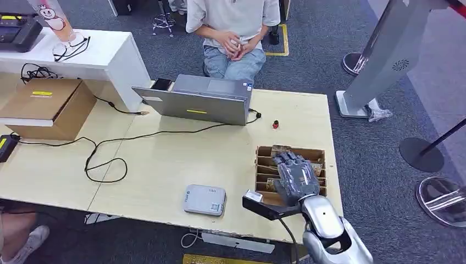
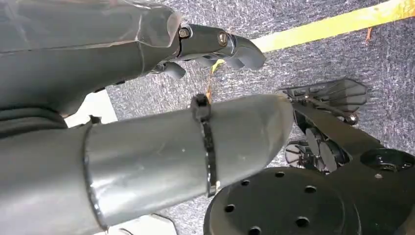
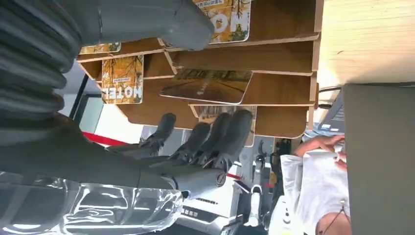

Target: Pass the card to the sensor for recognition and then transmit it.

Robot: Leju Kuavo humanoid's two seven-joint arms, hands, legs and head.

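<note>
Reaching for a card | our right hand (image 1: 295,177) hovers over the wooden card rack (image 1: 262,160), fingers spread, holding nothing | hotel cards (image 3: 122,78) sit in slots | grey sensor (image 1: 204,199) untouched | pick, scan, handover remain

A grey laptop (image 1: 200,99) sits beside a cardboard box (image 1: 46,105).

Matt wooden rack (image 1: 262,149), seemingly glossy cards (image 3: 208,85).

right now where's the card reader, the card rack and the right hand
card reader (image 1: 204,199), head view, middle of its grey top
card rack (image 1: 291,152), head view, far wooden wall
right hand (image 1: 295,177), head view, back of hand
</note>
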